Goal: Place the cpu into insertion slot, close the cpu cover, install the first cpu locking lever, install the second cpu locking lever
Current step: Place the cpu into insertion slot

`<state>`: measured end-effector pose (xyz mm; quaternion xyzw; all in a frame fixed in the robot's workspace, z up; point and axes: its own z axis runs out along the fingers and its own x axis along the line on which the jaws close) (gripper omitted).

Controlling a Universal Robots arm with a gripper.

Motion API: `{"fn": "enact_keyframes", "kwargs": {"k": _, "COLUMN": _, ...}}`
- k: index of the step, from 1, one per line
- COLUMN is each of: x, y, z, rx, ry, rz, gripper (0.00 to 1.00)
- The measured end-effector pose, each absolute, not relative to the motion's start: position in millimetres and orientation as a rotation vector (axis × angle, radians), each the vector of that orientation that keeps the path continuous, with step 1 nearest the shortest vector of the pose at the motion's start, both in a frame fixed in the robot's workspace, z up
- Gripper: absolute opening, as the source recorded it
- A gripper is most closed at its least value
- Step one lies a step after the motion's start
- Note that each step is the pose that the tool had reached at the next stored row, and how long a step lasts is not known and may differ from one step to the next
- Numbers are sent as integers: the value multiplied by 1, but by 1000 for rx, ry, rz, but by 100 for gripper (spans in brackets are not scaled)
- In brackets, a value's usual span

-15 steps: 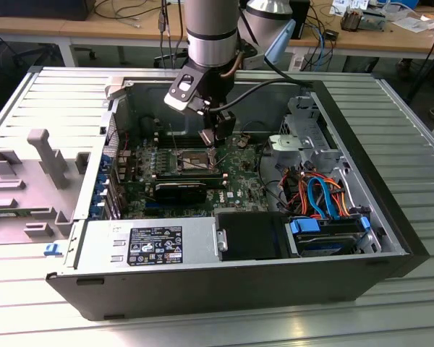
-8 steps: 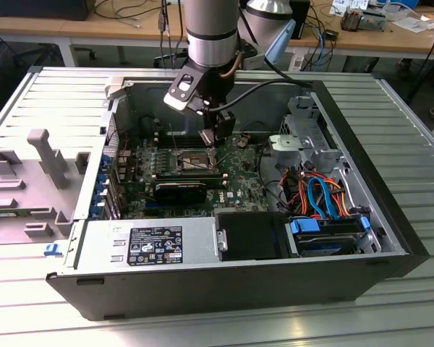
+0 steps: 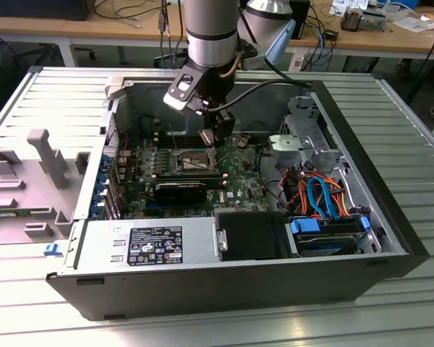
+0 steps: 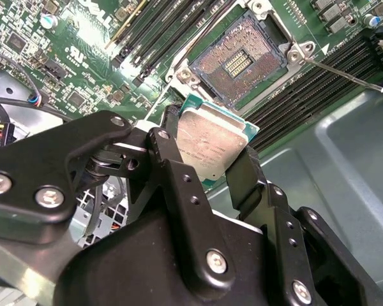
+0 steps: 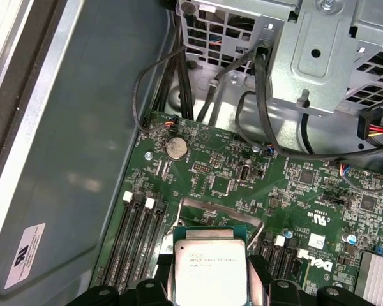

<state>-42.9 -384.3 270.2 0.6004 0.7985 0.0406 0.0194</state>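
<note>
While the small flat square chip with the dull silver metal top (image 4: 210,146) hangs in the air near the square dark socket recess with its silver-grey metal rim (image 4: 237,62), I judge that this step is all in the line-up; in the second wrist view the chip sits off to one side of the recess and not over it, so I would bring it squarely above, turn it until its edges run parallel with the rim, keep it level, and lower it straight without dragging, since the fine contacts in the recess look easy to bend; I would let go only once it lies flat inside. My black two-fingered pincer (image 4: 207,156) is closed partway, its fingers (image 4: 246,178) pressing two opposite edges of the chip and touching nothing else; in the first wrist view the chip (image 5: 210,268) floats above the green circuit board (image 5: 242,172); a thin silver locking lever (image 4: 341,73) stands swung clear beside the recess.
</note>
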Motion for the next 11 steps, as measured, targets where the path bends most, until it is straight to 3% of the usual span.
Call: {"fn": "enact_keyframes", "kwargs": {"k": 11, "x": -43, "y": -384, "z": 270, "rx": 1923, "ry": 2429, "rz": 124, "gripper": 55}}
